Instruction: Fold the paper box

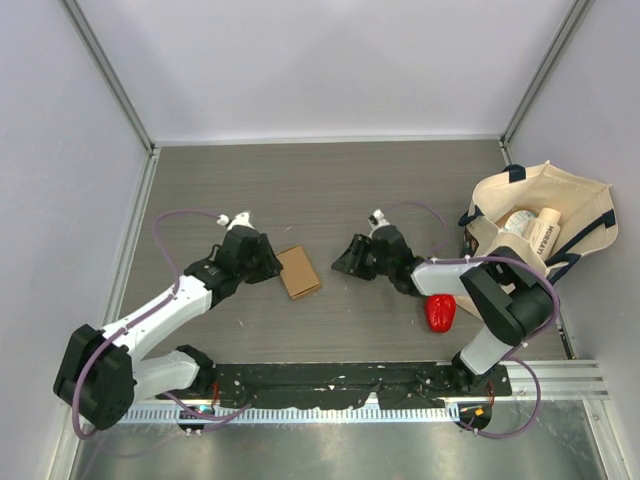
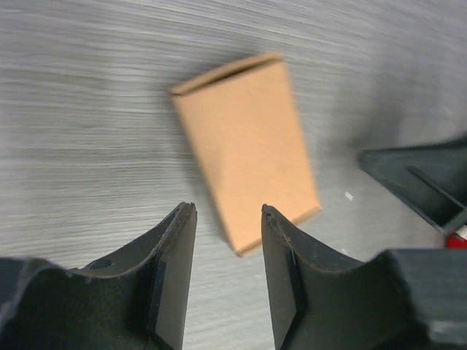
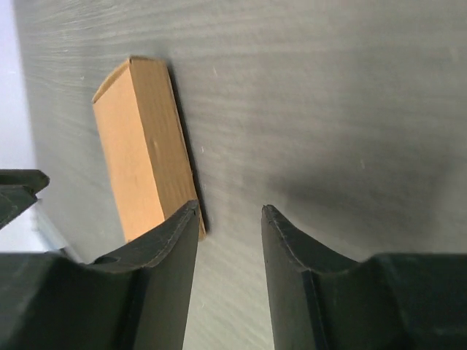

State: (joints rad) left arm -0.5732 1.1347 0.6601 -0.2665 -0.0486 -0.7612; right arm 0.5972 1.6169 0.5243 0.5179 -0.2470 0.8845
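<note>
Left gripper (image 1: pixel 272 264): jaws apart, nothing between them. Right gripper (image 1: pixel 342 264): jaws apart, likewise holding nothing.

Surface: grey wood-grain table (image 1: pixel 330 190), matte. Plain white wall panels (image 1: pixel 320 60) enclose it on the far side and on both flanks, with metal strips in the corners. A metal rail (image 1: pixel 320 412) runs along the near edge, where both arm bases are bolted.

At the table's right edge a cream tote bag (image 1: pixel 492 192) with dark handles sits open, with a pale bottle (image 1: pixel 545 232) inside. A red pepper (image 1: pixel 440 312) lies on the table near the right arm, just in front of the bag.

The paper box (image 1: pixel 299 272), plain brown kraft, lies flat on the table between the two grippers, nearer the left one.

Left wrist view: left gripper (image 2: pixel 226 211) has a moderate gap. The paper box (image 2: pixel 248 146) lies just beyond the fingertips, its near corner in line with the gap, and the fingers are not closed on it.

Right wrist view: right gripper (image 3: pixel 228 208) has a similar gap, with bare table between the fingers. The paper box (image 3: pixel 139 153) sits off to the left, its near end hidden behind the left-hand finger (image 3: pixel 164 255). Contact cannot be told from this view, but the top view shows a strip of table between them.
</note>
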